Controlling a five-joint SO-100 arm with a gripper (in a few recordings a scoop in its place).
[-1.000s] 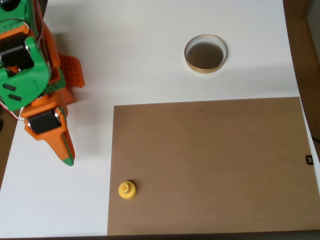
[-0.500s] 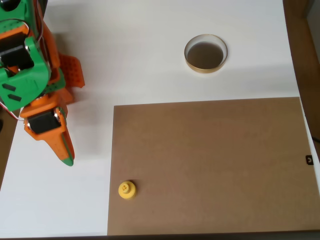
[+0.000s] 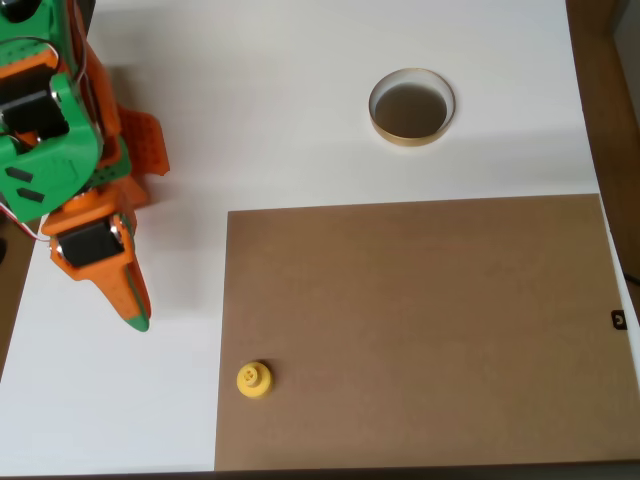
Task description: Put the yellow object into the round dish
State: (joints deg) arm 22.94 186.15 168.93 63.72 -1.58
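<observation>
Claw [image 3: 135, 318] up-left of yellow object [image 3: 253, 379].

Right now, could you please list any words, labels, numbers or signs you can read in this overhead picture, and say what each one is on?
No readable text anywhere.
A small dark tag at the right edge of the brown board carries a light mark, too small to read.
The yellow object, the round dish and the gripper show no lettering.
</observation>
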